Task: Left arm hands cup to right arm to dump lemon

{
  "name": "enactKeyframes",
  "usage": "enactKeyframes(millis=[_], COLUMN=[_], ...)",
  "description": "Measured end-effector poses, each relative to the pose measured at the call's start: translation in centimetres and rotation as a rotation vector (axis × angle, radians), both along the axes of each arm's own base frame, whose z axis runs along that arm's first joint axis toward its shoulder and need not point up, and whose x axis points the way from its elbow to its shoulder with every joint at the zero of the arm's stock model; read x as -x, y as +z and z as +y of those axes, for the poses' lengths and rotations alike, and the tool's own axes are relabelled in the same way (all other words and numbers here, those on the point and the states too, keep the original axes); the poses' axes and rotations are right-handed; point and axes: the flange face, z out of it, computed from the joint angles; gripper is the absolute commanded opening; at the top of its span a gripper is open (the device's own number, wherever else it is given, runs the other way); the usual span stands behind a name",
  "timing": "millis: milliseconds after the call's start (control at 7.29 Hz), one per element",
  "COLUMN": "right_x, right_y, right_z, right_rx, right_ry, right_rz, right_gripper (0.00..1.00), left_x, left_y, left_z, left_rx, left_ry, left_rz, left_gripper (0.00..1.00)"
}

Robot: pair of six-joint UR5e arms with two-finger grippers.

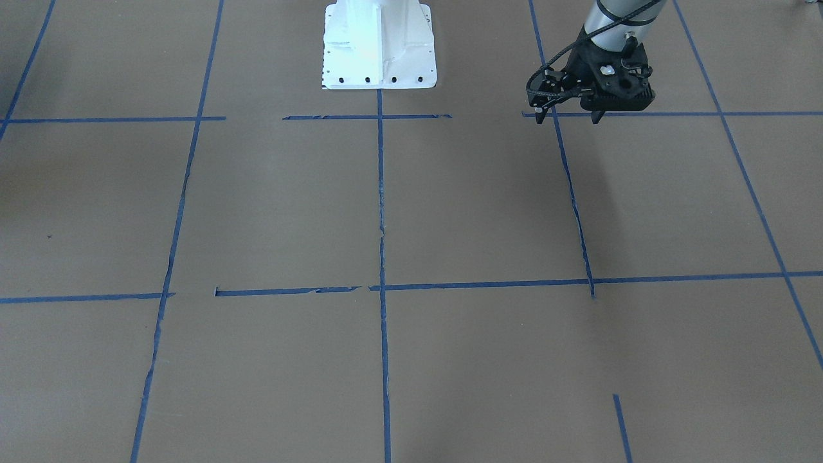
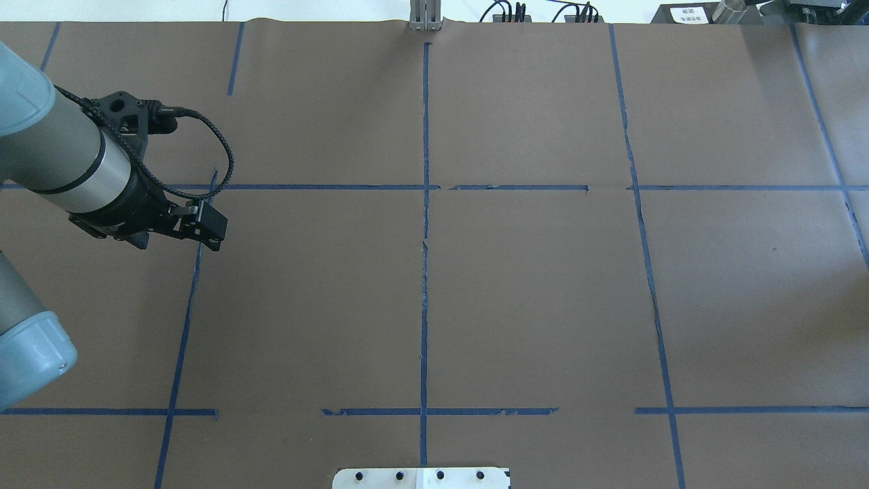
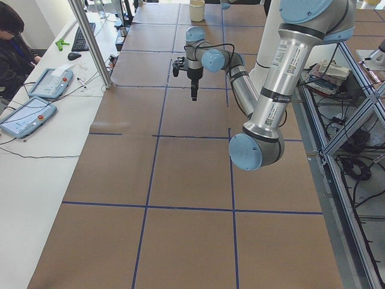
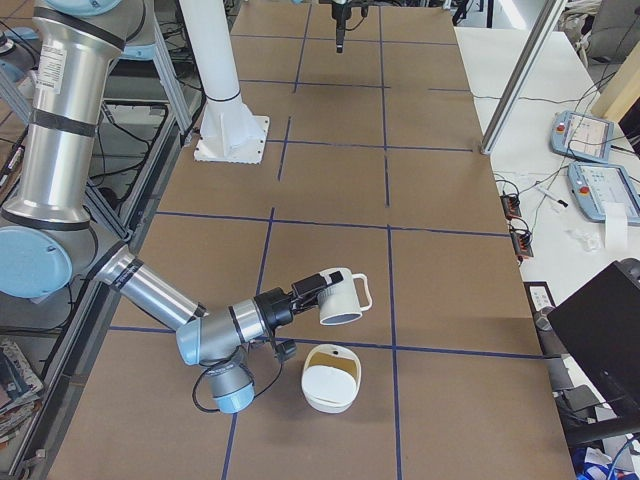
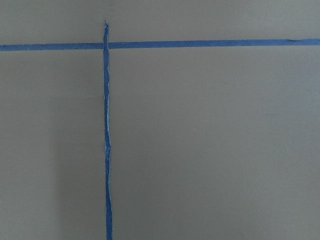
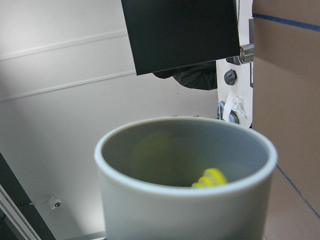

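In the exterior right view, the near right arm [image 4: 160,290] holds the white cup [image 4: 340,298] in the air. The cup is tipped on its side with its mouth toward a white bowl [image 4: 332,378] on the table. The right gripper's jaws are closed on the cup. The right wrist view looks into the cup's grey inside [image 6: 185,150], where the yellow lemon [image 6: 210,177] lies near the rim. My left gripper [image 1: 568,118] hangs empty over the table at the robot's left, its two tips apart. It also shows in the exterior left view [image 3: 192,90].
The white robot base [image 1: 379,45] stands at the table's middle rear. A side table holds teach pendants [image 3: 27,114] and a keyboard, and an operator [image 3: 15,42] sits there. An aluminium post [image 3: 90,42] stands at the table edge. Blue tape lines grid the brown table.
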Motion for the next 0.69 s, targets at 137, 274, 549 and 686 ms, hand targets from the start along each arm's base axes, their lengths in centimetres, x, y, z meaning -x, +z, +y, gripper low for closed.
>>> enactKeyframes(millis=[137,274,549,686], right_x=[-0.11,-0.2,-0.45,-0.53], right_y=[0.07,0.07,0.02,-0.01], right_z=[0.04,0.03,-0.03,-0.04], right_rx=[0.015,0.032,0.066,0.072], right_ry=[-0.01,-0.021,-0.039,-0.044], right_rz=[-0.057,-0.116,-0.239,-0.272], right_gripper=[0.0,0.0,0.01,0.01], left_x=[-0.01,-0.01,0.04,0.05], left_y=[-0.01,-0.01,-0.04,-0.05], left_z=[0.02,0.02,0.01,0.02], left_rx=[0.0,0.0,-0.001,-0.001], left_ry=[0.0,0.0,0.0,0.0], left_rz=[0.0,0.0,0.001,0.001], left_gripper=[1.0,1.0,1.0,1.0])
